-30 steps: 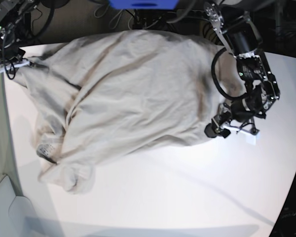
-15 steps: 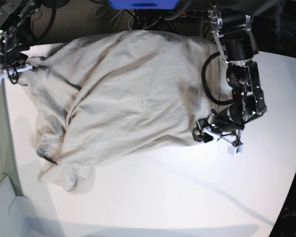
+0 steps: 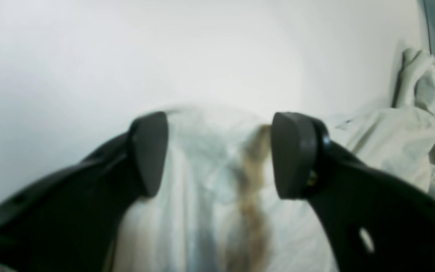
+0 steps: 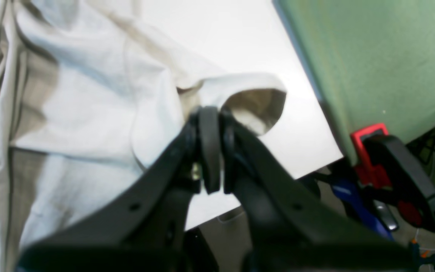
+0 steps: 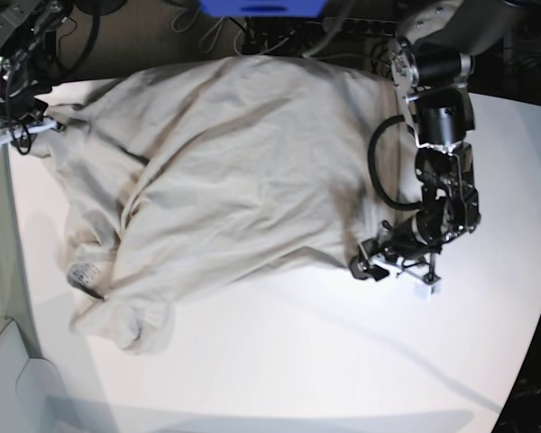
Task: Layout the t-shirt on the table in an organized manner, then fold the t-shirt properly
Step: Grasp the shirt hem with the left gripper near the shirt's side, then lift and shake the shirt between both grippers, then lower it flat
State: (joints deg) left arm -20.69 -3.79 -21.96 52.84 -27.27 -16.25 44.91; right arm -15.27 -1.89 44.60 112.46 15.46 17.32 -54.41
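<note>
— Beige cotton, how many pieces?
— One t-shirt (image 5: 225, 180), rumpled, spread over the far half of the white tabletop (image 5: 325, 361).
— And pincers?
— Two. The right pincer (image 4: 209, 113) is clamped tight on a fold of the shirt's edge at the tabletop's corner. The left pincer (image 3: 219, 151) stands apart at the shirt's other edge, its two fingers (image 3: 295, 155) straddling the cloth, not pinching it.

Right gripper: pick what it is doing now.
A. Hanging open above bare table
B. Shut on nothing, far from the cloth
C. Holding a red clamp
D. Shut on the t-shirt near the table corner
D: in the right wrist view the right gripper has its jaws pressed together on a fold of the t-shirt near the table corner.
</note>
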